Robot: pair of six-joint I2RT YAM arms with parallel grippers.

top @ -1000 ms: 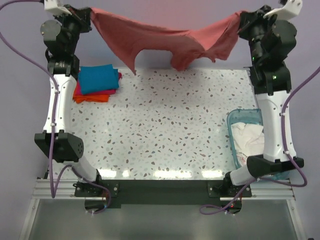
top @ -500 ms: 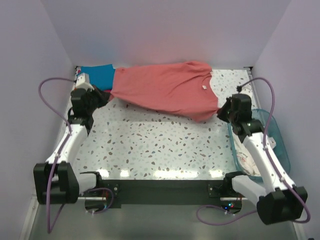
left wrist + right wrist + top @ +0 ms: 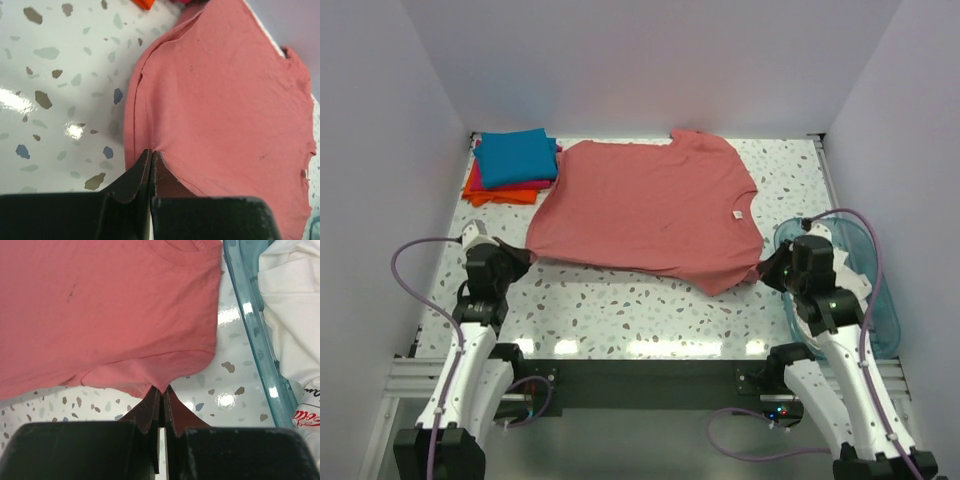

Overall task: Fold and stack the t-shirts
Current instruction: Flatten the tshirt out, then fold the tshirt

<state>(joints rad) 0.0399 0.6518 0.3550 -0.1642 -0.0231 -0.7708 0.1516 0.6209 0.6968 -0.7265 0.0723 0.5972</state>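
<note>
The large salmon-red t-shirt lies spread flat across the table, its collar toward the right. My left gripper is shut on the shirt's near-left corner. My right gripper is shut on the shirt's near-right corner. The shirt also fills the left wrist view and the right wrist view. A stack of folded shirts sits at the back left: teal-blue on top, magenta-pink showing as a thin edge, orange at the bottom.
A translucent blue plastic tub holding white cloth stands at the right edge, close beside my right gripper. Walls close in the back and both sides of the speckled table.
Both arms have swung the salmon-red shirt down from high at the back and drawn it toward the near edge. It went from hanging, to partly laid out, to spread flat.
</note>
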